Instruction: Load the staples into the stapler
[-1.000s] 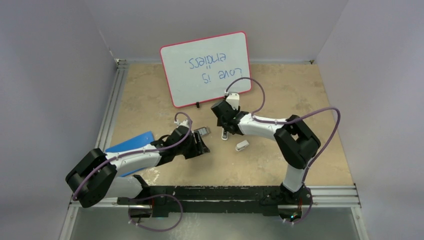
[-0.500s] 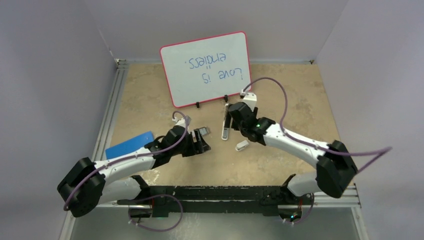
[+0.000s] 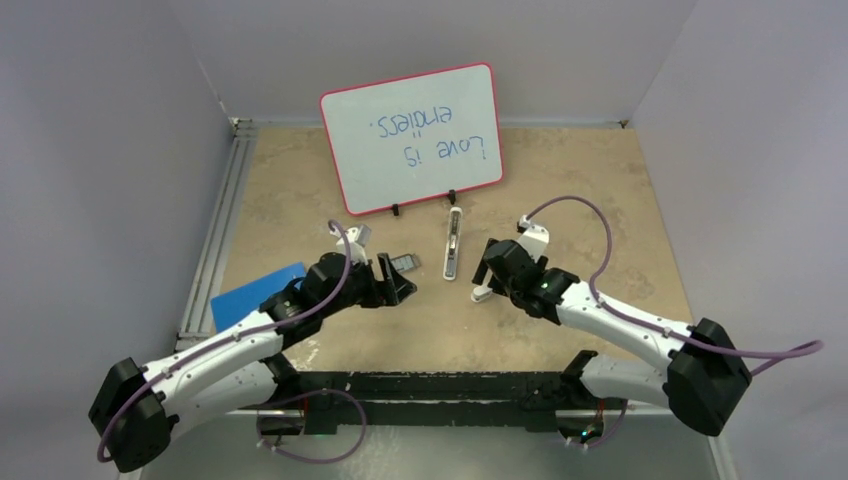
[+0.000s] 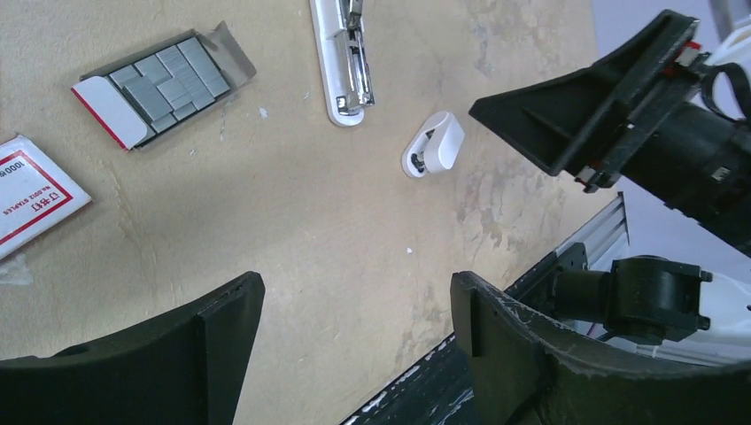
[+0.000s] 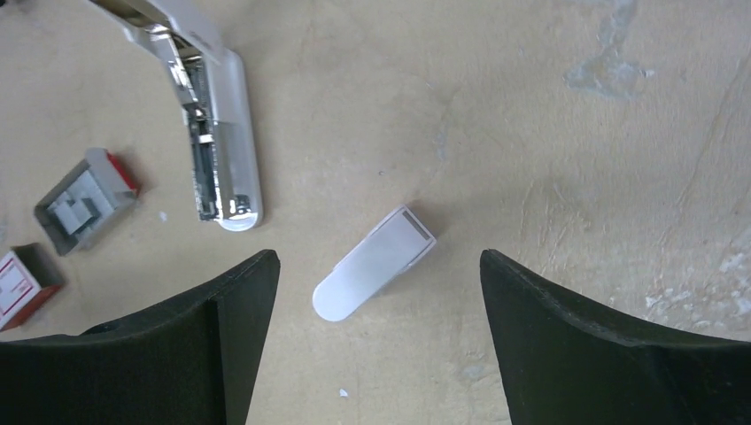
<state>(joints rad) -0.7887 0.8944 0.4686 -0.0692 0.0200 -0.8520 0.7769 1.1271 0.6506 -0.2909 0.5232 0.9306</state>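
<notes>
The stapler [image 3: 453,245] lies open on the table in front of the whiteboard, a slim white body with its metal channel [image 5: 199,133] showing; it also shows in the left wrist view [image 4: 344,62]. The staples [image 4: 164,84] sit as grey strips in their grey tray [image 3: 403,262] left of the stapler, also seen in the right wrist view [image 5: 84,199]. My left gripper [image 3: 395,279] hovers open just near of the tray, empty [image 4: 356,288]. My right gripper [image 3: 484,272] hangs open and empty over a stubby white piece [image 5: 376,261].
A red box with a white label [image 4: 31,195] lies beside the tray. The stubby white piece [image 3: 483,293] lies right of the stapler. A red-framed whiteboard [image 3: 410,135] stands at the back. A blue flat object [image 3: 255,292] lies under the left arm. Metal rails [image 3: 215,240] edge the table.
Both grippers have opened wider; the left has risen and the right has drawn back toward the near edge. The right one let go of the stapler, which now lies on the table; the left one left the tray.
</notes>
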